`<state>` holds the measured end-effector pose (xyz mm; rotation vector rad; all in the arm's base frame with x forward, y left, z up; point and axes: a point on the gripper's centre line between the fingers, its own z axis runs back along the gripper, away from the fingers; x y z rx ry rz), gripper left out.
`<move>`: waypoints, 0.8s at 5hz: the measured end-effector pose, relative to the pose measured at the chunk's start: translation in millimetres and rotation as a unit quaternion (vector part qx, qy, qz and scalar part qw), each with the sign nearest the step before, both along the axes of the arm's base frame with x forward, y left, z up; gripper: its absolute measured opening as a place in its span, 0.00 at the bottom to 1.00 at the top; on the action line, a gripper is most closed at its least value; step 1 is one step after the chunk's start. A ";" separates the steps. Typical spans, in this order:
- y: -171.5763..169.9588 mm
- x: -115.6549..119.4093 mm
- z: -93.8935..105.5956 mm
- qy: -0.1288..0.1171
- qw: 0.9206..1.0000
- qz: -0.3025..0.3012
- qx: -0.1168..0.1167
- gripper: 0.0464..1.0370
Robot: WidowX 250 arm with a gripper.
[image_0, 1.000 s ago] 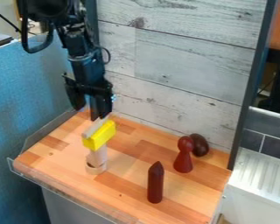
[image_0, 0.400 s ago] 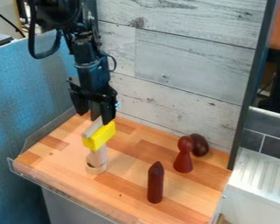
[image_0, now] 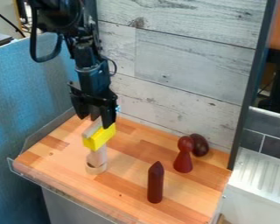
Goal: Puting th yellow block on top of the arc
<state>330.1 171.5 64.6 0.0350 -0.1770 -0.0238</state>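
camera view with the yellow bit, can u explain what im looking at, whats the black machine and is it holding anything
The black machine is a robot arm. It comes in from the upper left, and its gripper hangs down right by the yellow block. It is open and not actually gripping the block.

The picture comes from a fixed camera looking down at a slant on a wooden work surface.

The block sits high, above an upright pale wooden support, and a pale strip runs along its upper edge. Nearer the camera stands a dark red pointed piece. Farther right are a red piece with a round head and, just behind it, a dark rounded one.
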 end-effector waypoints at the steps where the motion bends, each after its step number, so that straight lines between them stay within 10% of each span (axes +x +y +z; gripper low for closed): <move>1: -0.1 -0.5 -0.1 0.002 1.000 0.000 0.000 0.91; 4: 1.1 -1.2 -4.1 0.007 1.000 0.002 0.001 0.16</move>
